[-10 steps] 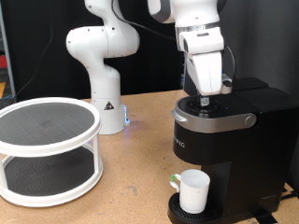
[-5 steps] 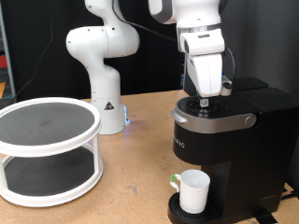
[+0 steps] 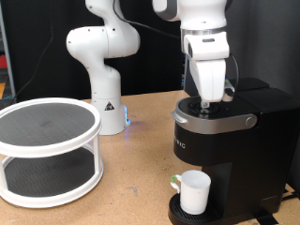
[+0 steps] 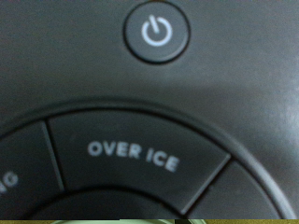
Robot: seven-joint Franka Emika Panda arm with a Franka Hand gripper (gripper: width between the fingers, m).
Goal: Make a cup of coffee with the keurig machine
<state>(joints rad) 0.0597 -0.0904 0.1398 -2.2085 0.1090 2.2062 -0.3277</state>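
Hovering over keurig machine (image 3: 217, 155) top panel, gripper (image 3: 207, 101) has edged slightly toward 3 o'clock versus a second ago, tips at button ring. Judgement: lining up for button press. Jaw opening: cannot tell, nothing seen held. Wrist view fills with power button (image 4: 156, 33) and OVER ICE button (image 4: 133, 161). Cup at 6 o'clock below gripper, standing on drip tray (image 3: 178, 213). Two-tier white rack (image 3: 47, 150) at 9 o'clock.

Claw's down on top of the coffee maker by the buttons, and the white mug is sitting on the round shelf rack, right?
Not quite. The exterior view shows the white mug on the coffee maker's drip tray, not the round shelf rack. The claw is down on the machine's top.
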